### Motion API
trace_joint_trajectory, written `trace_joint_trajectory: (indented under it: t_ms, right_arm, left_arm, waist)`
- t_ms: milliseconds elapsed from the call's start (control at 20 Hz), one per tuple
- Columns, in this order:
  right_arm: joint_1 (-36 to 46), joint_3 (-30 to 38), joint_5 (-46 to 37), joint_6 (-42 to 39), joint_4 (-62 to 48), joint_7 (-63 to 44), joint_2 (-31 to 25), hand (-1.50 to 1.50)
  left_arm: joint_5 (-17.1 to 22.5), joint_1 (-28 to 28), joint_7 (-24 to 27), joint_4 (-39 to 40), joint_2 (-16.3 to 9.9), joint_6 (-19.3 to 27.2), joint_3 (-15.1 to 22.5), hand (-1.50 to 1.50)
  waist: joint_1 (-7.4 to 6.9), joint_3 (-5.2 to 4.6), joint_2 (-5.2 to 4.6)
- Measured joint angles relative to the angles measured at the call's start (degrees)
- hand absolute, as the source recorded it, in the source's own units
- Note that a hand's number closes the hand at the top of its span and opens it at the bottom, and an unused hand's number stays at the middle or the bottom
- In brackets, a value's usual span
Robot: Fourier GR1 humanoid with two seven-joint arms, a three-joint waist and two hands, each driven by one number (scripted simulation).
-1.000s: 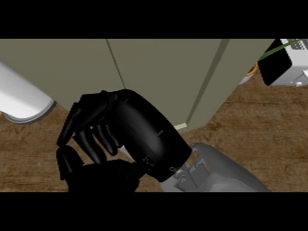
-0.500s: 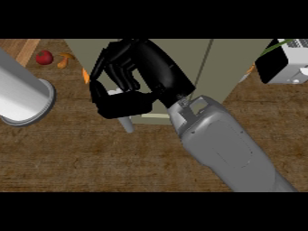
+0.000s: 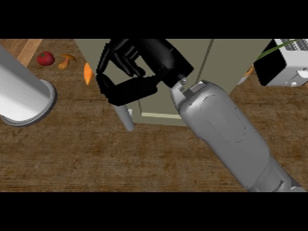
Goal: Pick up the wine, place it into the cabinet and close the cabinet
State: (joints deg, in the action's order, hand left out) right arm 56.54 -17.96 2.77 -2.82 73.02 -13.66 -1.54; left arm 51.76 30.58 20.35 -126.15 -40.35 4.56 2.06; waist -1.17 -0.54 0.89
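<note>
counter [image 3: 83, 153]: brown wood-grain top
cabinet [image 3: 203, 63]: olive-green, on counter
right hand [image 3: 139, 67]: fingers curled, against cabinet front, nothing visibly held
toaster [image 3: 291, 63]: white, upper right
white cylinder [image 3: 13, 92]: far left

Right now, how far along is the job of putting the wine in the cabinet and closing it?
Done: probably the placing, since no wine shows on the counter, though it cannot be seen inside the cabinet either. In hand: the right hand is up against the cabinet front, just above a grey handle. Left: closing the door; whether it is shut cannot be told from this view.
</note>
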Motion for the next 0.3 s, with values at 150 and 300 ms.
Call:
trace_joint_trajectory:
  t_ms: [150,300]
  right_arm:
    - [0.3,0.3,0.0,-1.7,-1.8,3.7,-0.7,1.50]
    - [1.1,0.4,0.1,-2.9,-3.2,5.1,-0.9,1.50]
  left_arm:
    - [-1.3,-2.1,-0.3,0.8,1.1,1.4,1.6,-1.50]
    - [-2.7,-3.8,-0.5,1.7,2.2,2.6,3.4,-1.50]
  waist:
    - [-0.26,-0.25,0.21]
    - [-0.29,-0.42,0.26]
